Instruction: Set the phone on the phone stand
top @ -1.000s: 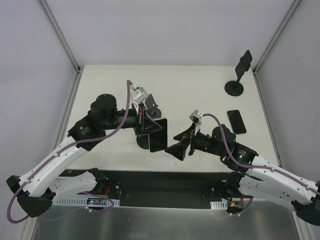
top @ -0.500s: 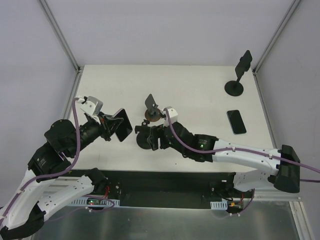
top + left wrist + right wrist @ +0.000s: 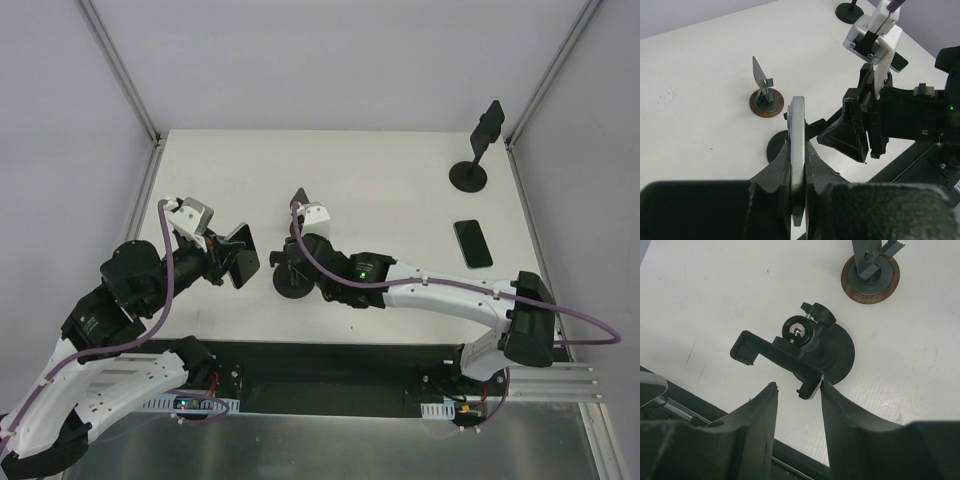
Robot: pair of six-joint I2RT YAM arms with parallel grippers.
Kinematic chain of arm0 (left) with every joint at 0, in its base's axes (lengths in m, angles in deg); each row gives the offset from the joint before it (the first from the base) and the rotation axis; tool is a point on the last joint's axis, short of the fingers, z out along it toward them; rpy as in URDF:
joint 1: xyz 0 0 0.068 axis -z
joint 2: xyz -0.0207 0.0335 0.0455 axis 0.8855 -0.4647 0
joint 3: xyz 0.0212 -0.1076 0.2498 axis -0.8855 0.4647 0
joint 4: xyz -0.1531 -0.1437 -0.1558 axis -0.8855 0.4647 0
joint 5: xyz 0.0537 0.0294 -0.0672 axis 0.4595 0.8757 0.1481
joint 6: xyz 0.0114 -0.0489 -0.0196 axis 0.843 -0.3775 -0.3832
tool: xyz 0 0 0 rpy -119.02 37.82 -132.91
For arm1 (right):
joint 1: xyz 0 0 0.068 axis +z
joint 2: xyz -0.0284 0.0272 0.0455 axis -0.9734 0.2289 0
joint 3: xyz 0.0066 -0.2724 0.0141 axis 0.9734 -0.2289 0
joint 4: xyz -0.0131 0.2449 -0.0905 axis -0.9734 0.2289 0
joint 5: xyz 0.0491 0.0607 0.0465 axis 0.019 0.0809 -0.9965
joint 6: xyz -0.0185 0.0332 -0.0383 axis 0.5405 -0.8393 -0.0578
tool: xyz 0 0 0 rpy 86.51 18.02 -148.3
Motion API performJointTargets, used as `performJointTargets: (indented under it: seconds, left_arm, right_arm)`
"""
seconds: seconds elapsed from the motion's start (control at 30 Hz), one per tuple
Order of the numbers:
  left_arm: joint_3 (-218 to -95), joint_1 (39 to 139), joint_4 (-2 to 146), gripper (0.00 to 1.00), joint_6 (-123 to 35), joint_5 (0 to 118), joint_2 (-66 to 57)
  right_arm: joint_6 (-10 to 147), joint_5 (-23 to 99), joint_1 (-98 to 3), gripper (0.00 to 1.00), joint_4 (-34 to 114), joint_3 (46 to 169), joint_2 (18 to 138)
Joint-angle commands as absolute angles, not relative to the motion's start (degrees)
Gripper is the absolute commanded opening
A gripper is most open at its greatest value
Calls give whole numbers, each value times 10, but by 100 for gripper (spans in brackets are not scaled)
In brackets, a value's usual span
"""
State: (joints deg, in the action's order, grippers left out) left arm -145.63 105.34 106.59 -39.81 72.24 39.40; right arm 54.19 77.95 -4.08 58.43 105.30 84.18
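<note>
Left wrist: phone (image 3: 798, 135) seen edge-on, its screen hidden.

No word, brand, number or sign is legible in any view. The edge-on, silver-rimmed phone (image 3: 797, 115) in the left claw (image 3: 798, 150), the black clamp-arm phone stand (image 3: 810, 352) and the dark slab phone (image 3: 472, 243) lying flat on the white worktop (image 3: 400, 190) carry nothing readable.
</note>
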Motion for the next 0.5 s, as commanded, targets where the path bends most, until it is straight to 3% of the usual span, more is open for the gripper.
performJointTargets:
  seconds: [0.0, 0.43, 0.47]
  left_arm:
    - [-1463, 1050, 1028, 0, -387, 727, 398]
    - [-1473, 1050, 1021, 0, -391, 680, 368]
    - [-1472, 1050, 1019, 0, -391, 673, 365]
  right_arm:
    - [532, 808, -38, 40, 625, 1092, 860]
    - [555, 836, -44, 24, 627, 1099, 875]
    - [571, 834, -45, 17, 623, 1096, 873]
